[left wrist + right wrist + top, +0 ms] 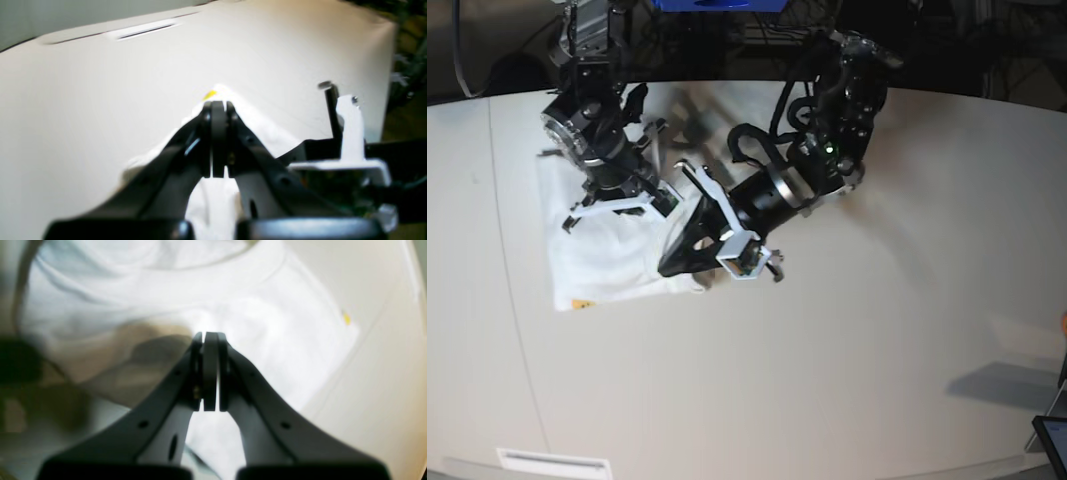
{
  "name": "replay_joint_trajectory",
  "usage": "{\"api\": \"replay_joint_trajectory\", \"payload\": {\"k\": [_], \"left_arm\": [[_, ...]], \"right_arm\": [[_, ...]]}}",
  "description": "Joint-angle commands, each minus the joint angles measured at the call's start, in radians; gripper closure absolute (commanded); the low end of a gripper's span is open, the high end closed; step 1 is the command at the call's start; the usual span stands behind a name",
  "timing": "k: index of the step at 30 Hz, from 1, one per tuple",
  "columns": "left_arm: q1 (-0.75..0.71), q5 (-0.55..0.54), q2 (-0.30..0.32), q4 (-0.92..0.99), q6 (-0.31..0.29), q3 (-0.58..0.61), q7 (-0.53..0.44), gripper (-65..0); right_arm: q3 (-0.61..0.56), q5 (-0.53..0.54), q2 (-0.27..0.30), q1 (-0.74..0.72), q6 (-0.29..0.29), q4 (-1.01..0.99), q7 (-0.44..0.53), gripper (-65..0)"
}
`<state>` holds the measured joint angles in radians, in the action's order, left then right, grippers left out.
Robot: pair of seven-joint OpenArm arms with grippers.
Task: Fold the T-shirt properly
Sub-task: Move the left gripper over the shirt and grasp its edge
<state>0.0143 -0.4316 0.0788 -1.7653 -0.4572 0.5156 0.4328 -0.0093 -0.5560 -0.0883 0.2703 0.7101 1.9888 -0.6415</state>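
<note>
The T-shirt (602, 255) lies folded on the table, plain white side up, with a small yellow print at its near-left corner (582, 303). My left gripper (218, 105) is shut and raised over the shirt's right edge (669, 268). White cloth (263, 123) shows under and just past its tips. My right gripper (210, 335) is shut above the shirt (267, 340), with the collar band (213, 283) beyond it. No cloth shows between either pair of fingers.
The beige table (877, 350) stretches wide to the right of the shirt. A narrow slot (552, 462) sits near its lower-left edge. The two arms are close together over the shirt. A dark device corner (1052, 440) is at the lower right.
</note>
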Motion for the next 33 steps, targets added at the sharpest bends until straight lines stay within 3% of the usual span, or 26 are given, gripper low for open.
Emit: {"api": "replay_joint_trajectory", "payload": {"k": [1, 7, 11, 22, 24, 33], "left_arm": [[0.032, -0.019, -0.004, 0.032, 0.004, 0.03, -0.051, 0.0], [0.031, -0.02, -0.029, 0.141, 0.005, 0.085, -0.113, 0.0], [-0.029, -0.014, -0.026, 0.084, 0.005, 0.085, -0.114, 0.0], [-0.063, -0.013, -0.046, 0.107, 0.005, 0.143, -0.114, 0.0], [-0.047, -0.013, -0.073, 0.121, 0.005, 0.15, -0.116, 0.0], [0.005, -0.013, -0.169, 0.368, 0.005, 0.156, -0.188, 0.0]], "right_arm": [[0.039, 0.038, 0.002, -0.012, -0.012, 0.017, 0.015, -0.1], [0.213, 0.162, 0.04, -0.026, -0.012, 0.017, 0.016, 0.0], [0.213, 0.164, 0.095, -0.035, -0.012, 0.017, 0.016, 0.0], [0.22, 0.158, 0.098, -0.058, -0.012, 0.016, 0.015, 0.0], [0.233, 0.158, 0.098, -0.058, -0.012, 0.016, 0.015, 0.0], [0.524, 0.164, 0.097, -0.156, -0.012, 0.014, 0.015, 0.0]]}}
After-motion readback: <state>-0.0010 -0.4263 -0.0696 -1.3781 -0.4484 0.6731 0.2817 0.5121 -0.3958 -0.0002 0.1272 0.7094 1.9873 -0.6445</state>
